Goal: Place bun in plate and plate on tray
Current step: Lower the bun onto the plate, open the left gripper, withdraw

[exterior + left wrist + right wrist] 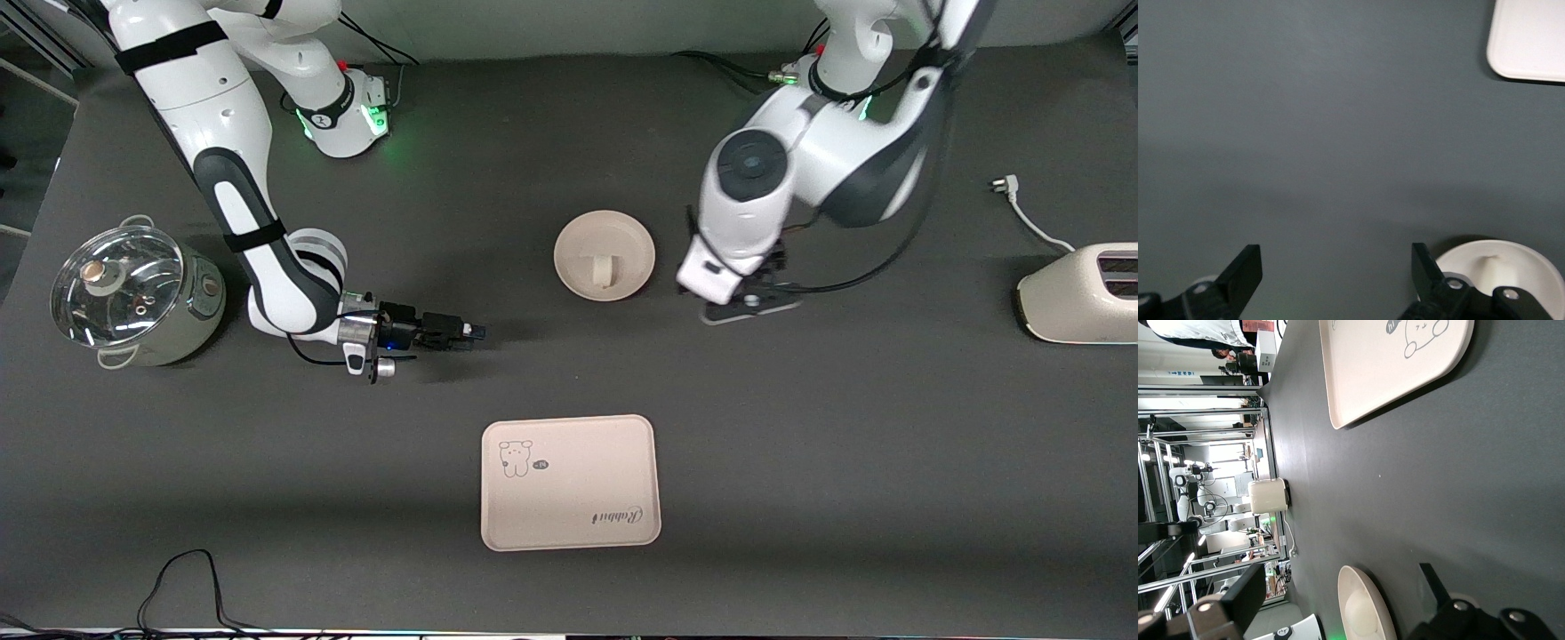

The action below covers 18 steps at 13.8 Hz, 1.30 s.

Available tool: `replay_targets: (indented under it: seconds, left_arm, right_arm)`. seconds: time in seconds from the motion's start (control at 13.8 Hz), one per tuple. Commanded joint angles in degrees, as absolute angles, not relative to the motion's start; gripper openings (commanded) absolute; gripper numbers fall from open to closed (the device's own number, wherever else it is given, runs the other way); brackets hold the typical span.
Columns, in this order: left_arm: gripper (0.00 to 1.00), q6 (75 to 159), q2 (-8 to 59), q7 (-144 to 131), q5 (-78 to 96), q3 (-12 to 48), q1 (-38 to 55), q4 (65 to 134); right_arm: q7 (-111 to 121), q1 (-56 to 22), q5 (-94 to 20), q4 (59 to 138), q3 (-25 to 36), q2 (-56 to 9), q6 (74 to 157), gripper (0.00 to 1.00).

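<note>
The round cream plate (pixel 573 238) lies on the dark table between the two arms, farther from the front camera than the tray. The small white bun (pixel 603 269) sits in it. The rectangular tray (pixel 569 498) with the bear drawing lies nearer the front camera, with nothing on it. My left gripper (pixel 751 311) is open and empty well above the table, beside the plate toward the left arm's end; its wrist view shows the plate (pixel 1538 257), the bun (pixel 1491 265) and a tray corner (pixel 1528 40). My right gripper (pixel 476 333) is open and empty, low, and points at the plate (pixel 1350 577) with the bun (pixel 1361 613).
A steel pot with a glass lid (pixel 124 293) stands at the right arm's end. A cream toaster (pixel 1080 293) with its cord and plug (pixel 1009 187) stands at the left arm's end. A black cable (pixel 187 578) lies near the table's front edge.
</note>
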<state>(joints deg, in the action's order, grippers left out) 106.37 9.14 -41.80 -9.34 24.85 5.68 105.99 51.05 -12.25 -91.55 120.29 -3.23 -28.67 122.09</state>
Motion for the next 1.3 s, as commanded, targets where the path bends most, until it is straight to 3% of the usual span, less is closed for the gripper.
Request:
replay_targets:
  seconds: [0.0, 0.29, 0.43, 0.58, 0.8, 1.23]
  left_arm:
    - [1.00, 102.49, 1.78, -25.21, -5.11, 14.55, 6.76, 107.75]
    - [1.00, 100.20, -2.45, -8.55, -3.16, -1.11, 10.18, 107.58]
    - [1.00, 97.31, -2.29, -8.09, -3.34, -0.89, 6.27, 105.13]
    - [1.00, 95.46, -1.93, -8.00, -3.34, 4.72, -0.41, 102.84]
    - [1.00, 94.13, -1.58, -7.91, -3.43, 4.83, -0.96, 101.43]
    - [1.00, 93.52, -0.44, -7.91, -3.25, 4.57, -1.14, 100.46]
  right_arm:
    - [49.57, -13.09, -91.94, 119.53, -3.25, -28.48, 124.09, 1.00]
    - [49.22, -13.53, -92.11, 120.06, -3.34, -28.56, 124.63, 1.00]
    - [48.00, -16.33, -92.37, 120.06, -3.43, -28.21, 129.17, 1.00]
    - [46.67, -18.01, -92.72, 120.23, -3.60, -27.95, 130.78, 1.00]
    - [46.49, -20.82, -93.60, 122.16, -3.95, -27.69, 134.80, 1.00]
    - [45.00, -20.92, -94.57, 132.35, -13.07, -19.69, 142.71, 1.00]
